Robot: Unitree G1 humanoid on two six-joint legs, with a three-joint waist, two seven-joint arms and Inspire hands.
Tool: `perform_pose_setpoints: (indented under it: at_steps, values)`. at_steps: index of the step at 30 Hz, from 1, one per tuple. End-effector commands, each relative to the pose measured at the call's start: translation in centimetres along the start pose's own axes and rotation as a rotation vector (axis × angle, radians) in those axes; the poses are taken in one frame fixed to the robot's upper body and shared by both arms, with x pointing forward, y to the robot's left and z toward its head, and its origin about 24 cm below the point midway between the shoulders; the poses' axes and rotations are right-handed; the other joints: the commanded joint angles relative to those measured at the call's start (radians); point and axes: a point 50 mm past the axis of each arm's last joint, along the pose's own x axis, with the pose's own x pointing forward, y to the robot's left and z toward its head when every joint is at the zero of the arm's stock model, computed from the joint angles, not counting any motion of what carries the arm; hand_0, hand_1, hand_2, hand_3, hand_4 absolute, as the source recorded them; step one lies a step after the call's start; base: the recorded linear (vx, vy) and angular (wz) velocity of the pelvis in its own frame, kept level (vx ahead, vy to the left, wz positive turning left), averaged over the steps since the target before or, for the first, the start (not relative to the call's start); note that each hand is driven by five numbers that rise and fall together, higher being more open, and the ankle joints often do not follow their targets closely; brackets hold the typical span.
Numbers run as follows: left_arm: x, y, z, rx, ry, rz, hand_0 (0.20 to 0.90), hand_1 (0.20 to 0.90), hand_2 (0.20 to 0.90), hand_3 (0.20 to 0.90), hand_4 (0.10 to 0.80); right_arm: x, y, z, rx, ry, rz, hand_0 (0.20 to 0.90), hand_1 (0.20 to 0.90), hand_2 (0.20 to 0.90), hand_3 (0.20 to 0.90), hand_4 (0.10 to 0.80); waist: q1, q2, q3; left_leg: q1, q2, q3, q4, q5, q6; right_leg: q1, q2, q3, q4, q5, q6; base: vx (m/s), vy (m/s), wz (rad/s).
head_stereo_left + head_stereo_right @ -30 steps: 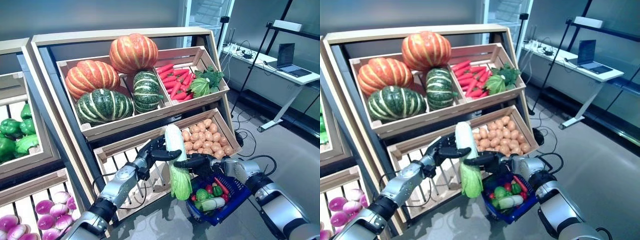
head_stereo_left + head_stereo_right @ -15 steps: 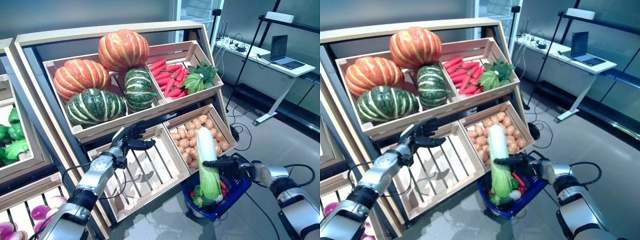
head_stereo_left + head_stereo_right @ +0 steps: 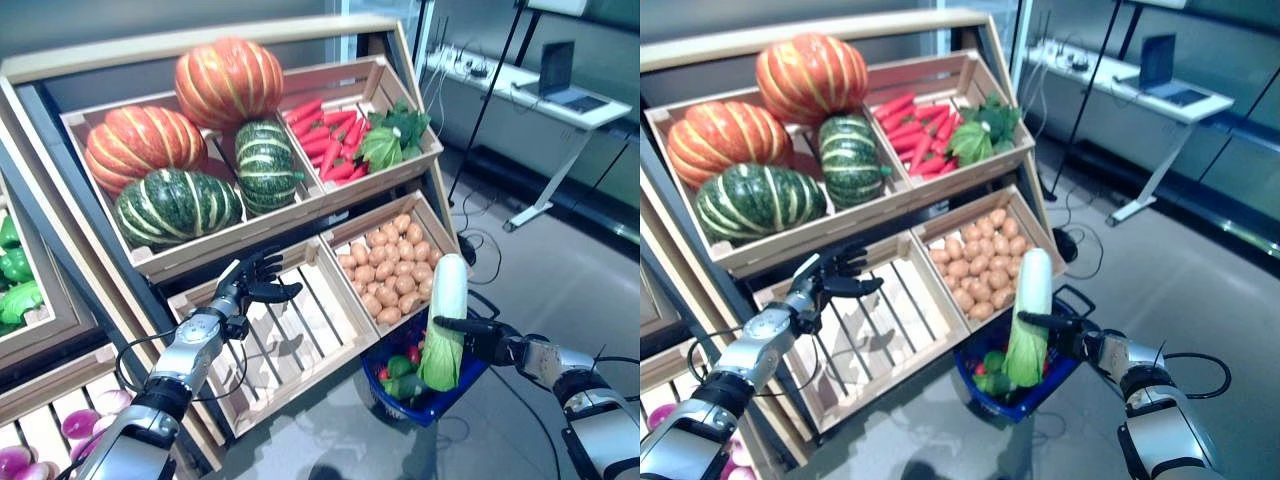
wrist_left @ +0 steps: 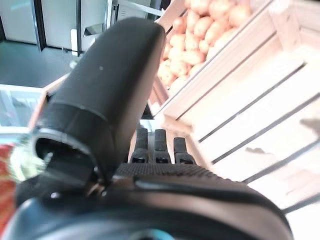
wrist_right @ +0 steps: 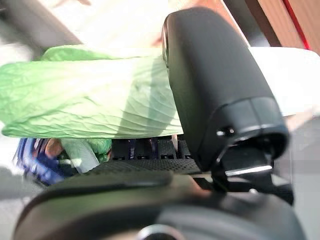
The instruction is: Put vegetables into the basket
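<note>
Right hand [image 3: 478,330], low on the robot's right side, has its thumb and fingers closed around a napa cabbage [image 3: 444,320], gripping it about halfway up. That cabbage stands nearly upright, white stalk on top and green leaves hanging down into the blue basket [image 3: 470,374], which sits on the grey floor [image 3: 560,290] just in front of the stand. Inside the basket lie a few green and red vegetables [image 3: 398,372], partly hidden by the leaves.

Left hand [image 3: 252,287] hovers with fingers straight and spread, holding nothing, over the empty slatted crate [image 3: 290,340] in the lower row of the wooden stand [image 3: 60,75]. Beside that crate, on the robot's right, another crate is filled with potatoes [image 3: 392,268].

Higher up, one crate holds two orange pumpkins [image 3: 228,82] and two green striped squashes [image 3: 172,205]; the neighbouring crate holds red carrots [image 3: 325,150] and a leafy green [image 3: 385,145].

Farther back on the right stands a white desk [image 3: 560,100] with a laptop [image 3: 562,75] on it.
</note>
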Motion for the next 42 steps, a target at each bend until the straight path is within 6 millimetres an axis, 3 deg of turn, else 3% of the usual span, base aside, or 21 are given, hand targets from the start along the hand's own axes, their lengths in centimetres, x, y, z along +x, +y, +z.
perform_pose_setpoints:
  at_steps: [1,3,8,10,13,28,29,30,35,42]
  values:
    - [1.6,-1.4,8.4,-0.113,-0.366,-0.060,0.900,0.900,0.900,0.900,0.800,-0.4,4.0,7.6,0.200,-0.355,0.041,0.300,0.300,0.300,0.300,0.400,0.005,0.032,0.092,-0.188,0.002,-0.073,0.283,-0.100,0.010,-0.149,-0.037,0.033,0.385,-0.175,-0.079,-0.325,0.027,0.00]
    - [1.7,-1.9,8.9,-0.132,-0.381,-0.076,0.900,0.900,0.900,0.900,0.800,-0.5,4.4,8.2,0.228,-0.375,0.043,0.300,0.300,0.300,0.300,0.400,0.006,0.037,0.111,-0.239,0.005,-0.077,0.346,-0.127,0.014,-0.198,-0.057,0.031,0.454,-0.197,-0.084,-0.176,0.040,-0.03]
    - [2.1,-3.9,11.7,-0.174,-0.451,-0.138,0.900,0.900,0.900,0.900,0.800,-1.8,4.0,12.2,0.277,-0.474,-0.003,0.300,0.300,0.300,0.300,0.400,0.014,0.051,0.192,-0.402,0.012,-0.093,0.575,-0.237,0.034,-0.366,-0.139,0.040,0.704,-0.277,-0.092,-0.153,0.032,-0.04]
    - [2.2,-4.6,12.8,-0.177,-0.476,-0.162,0.900,0.900,0.900,0.900,0.800,-2.5,3.5,13.6,0.297,-0.501,-0.040,0.300,0.300,0.300,0.300,0.400,0.012,0.062,0.215,-0.453,0.016,-0.102,0.663,-0.296,0.027,-0.424,-0.160,0.058,0.797,-0.326,-0.086,-0.038,0.003,0.06]
    - [2.2,-5.7,14.1,-0.161,-0.518,-0.191,0.900,0.900,0.900,0.900,0.800,-3.3,3.5,15.3,0.322,-0.529,-0.059,0.300,0.300,0.300,0.300,0.400,0.013,0.082,0.252,-0.513,0.010,-0.112,0.739,-0.323,0.020,-0.486,-0.181,0.074,0.870,-0.348,-0.087,-0.067,0.013,0.26]
    - [-0.2,-9.1,18.9,-0.174,-0.688,-0.298,0.900,0.900,0.900,0.900,0.800,-7.2,4.9,21.6,0.329,-0.725,-0.065,0.300,0.300,0.300,0.300,0.400,0.014,0.132,0.318,-0.736,0.010,-0.111,1.002,-0.409,0.030,-0.734,-0.224,0.117,1.113,-0.420,-0.105,-0.076,-0.005,0.08]
    - [-0.2,-9.2,18.9,-0.176,-0.688,-0.300,0.900,0.900,0.900,0.900,0.800,-7.5,5.0,22.0,0.328,-0.739,-0.069,0.486,0.486,0.486,0.486,0.524,0.016,0.134,0.318,-0.749,0.010,-0.113,1.015,-0.413,0.030,-0.749,-0.224,0.118,1.131,-0.427,-0.106,-0.037,-0.032,0.09]
    - [-0.2,-9.2,18.9,-0.179,-0.685,-0.300,0.900,0.900,0.900,0.900,0.800,-7.7,5.1,22.3,0.327,-0.744,-0.084,0.900,0.900,0.900,0.900,0.800,0.015,0.134,0.318,-0.762,0.012,-0.115,1.029,-0.417,0.030,-0.761,-0.225,0.120,1.147,-0.433,-0.106,-0.030,-0.049,0.10]
    - [-0.2,-9.3,18.7,-0.171,-0.684,-0.307,0.900,0.900,0.900,0.900,0.800,-8.2,5.2,23.0,0.289,-0.733,-0.111,0.900,0.900,0.900,0.900,0.800,0.020,0.129,0.318,-0.788,0.017,-0.126,1.055,-0.419,0.037,-0.789,-0.220,0.121,1.182,-0.446,-0.108,-0.015,-0.039,0.07]
    - [-0.3,-8.8,18.5,-0.193,-0.695,-0.307,0.900,0.900,0.900,0.900,0.800,-7.7,4.0,22.0,0.269,-0.685,-0.151,0.900,0.900,0.900,0.900,0.800,0.026,0.110,0.318,-0.744,0.025,-0.137,1.022,-0.413,0.037,-0.742,-0.206,0.107,1.145,-0.436,-0.101,0.016,-0.004,-0.03]
